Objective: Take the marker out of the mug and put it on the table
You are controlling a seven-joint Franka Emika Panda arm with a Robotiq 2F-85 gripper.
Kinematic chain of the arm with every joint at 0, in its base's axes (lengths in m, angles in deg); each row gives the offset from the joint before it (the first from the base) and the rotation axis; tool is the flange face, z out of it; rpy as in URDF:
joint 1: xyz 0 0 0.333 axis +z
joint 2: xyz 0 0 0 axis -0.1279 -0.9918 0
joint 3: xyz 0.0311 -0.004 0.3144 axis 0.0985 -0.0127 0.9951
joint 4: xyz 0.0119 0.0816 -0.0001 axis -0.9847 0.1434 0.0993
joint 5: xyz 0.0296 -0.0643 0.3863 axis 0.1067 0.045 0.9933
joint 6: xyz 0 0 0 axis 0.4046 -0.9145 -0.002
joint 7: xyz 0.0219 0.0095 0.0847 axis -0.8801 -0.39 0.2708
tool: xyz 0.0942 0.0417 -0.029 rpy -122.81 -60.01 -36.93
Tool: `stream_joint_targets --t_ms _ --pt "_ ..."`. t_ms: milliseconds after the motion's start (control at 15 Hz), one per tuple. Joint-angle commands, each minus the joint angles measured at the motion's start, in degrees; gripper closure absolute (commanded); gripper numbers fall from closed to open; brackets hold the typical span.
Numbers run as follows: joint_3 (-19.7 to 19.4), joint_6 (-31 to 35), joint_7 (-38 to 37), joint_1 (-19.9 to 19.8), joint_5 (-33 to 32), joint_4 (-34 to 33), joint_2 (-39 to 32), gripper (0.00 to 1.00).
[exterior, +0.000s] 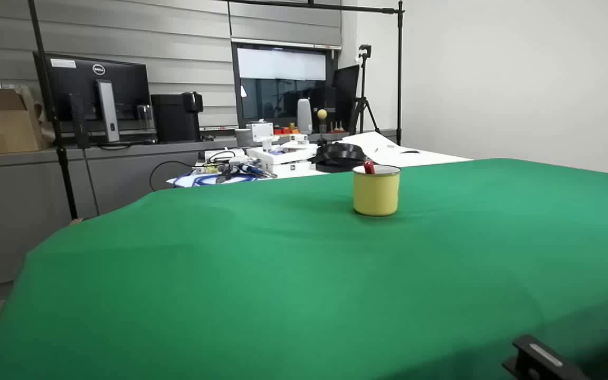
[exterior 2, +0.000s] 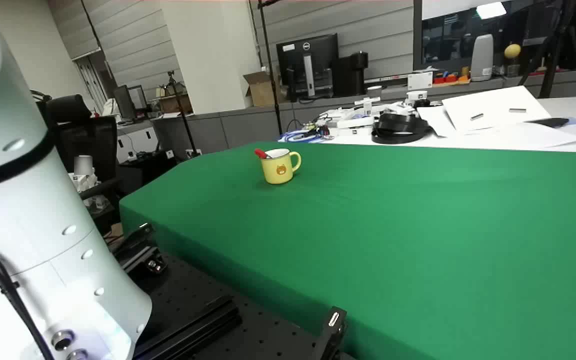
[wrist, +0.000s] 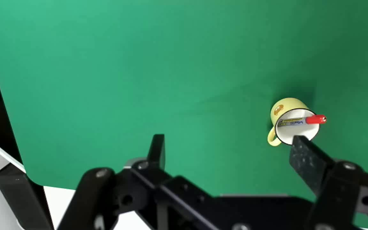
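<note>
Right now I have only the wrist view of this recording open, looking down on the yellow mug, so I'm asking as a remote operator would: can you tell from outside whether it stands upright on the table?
Observer: Yes. Both exterior views show the mug standing upright on the green table.

Operator: Good. In my view the fingers are well apart. Does any of the marker poke up out of the mug, or does it only look that way from above?

Observer: It does poke up: in an exterior view its red end shows above the mug's top.
</note>
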Motion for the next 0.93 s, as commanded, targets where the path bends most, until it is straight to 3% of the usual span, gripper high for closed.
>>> stream_joint_targets --t_ms 0,733,867 --pt "-0.4 0.0 -0.3 0.6 -0.3 -0.1 0.0 0.00" --pt "-0.4 0.1 -0.3 0.6 -0.3 -0.1 0.1 0.00" --pt "1.1 2.6 -2.0 0.6 -1.4 -0.2 -1.5 0.00"
